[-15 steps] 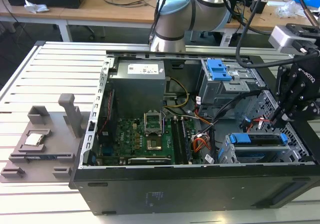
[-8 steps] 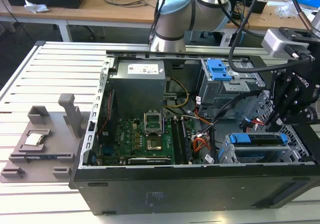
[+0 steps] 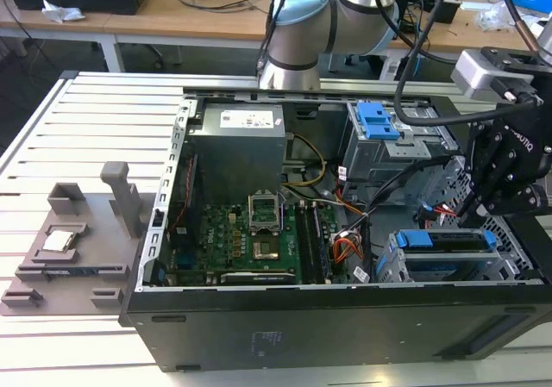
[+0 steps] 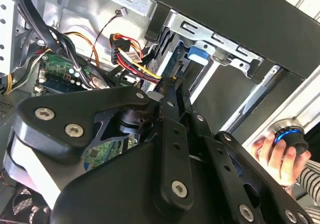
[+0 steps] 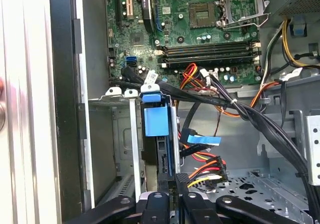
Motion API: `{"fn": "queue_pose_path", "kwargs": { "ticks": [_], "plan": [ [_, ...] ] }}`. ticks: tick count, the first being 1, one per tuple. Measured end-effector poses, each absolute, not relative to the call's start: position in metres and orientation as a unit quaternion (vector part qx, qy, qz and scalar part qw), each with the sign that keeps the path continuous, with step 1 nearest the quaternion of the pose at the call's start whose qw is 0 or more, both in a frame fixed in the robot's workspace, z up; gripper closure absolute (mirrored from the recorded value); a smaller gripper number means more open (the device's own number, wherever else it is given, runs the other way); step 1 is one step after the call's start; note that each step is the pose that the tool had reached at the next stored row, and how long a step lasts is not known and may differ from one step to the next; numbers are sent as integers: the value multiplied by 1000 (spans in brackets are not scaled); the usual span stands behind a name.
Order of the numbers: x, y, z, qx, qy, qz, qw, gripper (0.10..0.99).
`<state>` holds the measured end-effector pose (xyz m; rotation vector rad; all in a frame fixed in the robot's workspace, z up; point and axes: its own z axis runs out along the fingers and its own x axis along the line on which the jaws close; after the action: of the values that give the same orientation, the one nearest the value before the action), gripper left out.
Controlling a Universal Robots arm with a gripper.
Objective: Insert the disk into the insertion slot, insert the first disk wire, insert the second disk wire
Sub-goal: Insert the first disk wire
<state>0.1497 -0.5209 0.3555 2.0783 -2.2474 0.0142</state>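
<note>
The disk (image 5: 156, 129) in its blue carrier sits inside the insertion slot (image 5: 125, 129), a silver cage at the exterior view's lower right (image 3: 392, 262); there the disk (image 3: 448, 242) stands on its edge. My gripper (image 4: 170, 82) hangs over the cage's inner end (image 3: 476, 208), fingers pressed together at the disk's connector edge. A black cable with a blue tag, the first disk wire (image 5: 200, 140), runs to that edge. A dark connector on red, yellow and black wires (image 5: 200, 176) lies right by my gripper (image 5: 172, 184). Whether the pads hold a connector is hidden.
The open case holds a green motherboard (image 3: 259, 232), a power supply (image 3: 237, 150) and a taller grey bay with a blue latch (image 3: 377, 120). Black cables (image 5: 260, 124) cross beside the cage. A person's hand (image 4: 272, 156) rests on a round knob. A grey fixture (image 3: 69, 249) lies on the table.
</note>
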Motion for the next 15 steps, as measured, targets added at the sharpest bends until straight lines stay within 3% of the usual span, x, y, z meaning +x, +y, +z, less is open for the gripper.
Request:
{"fn": "queue_pose_path", "kwargs": {
  "ticks": [5,15],
  "plan": [
    [150,-521,355,679,-734,-9,27,918],
    [150,-531,349,683,-730,-10,27,918]
  ]
}}
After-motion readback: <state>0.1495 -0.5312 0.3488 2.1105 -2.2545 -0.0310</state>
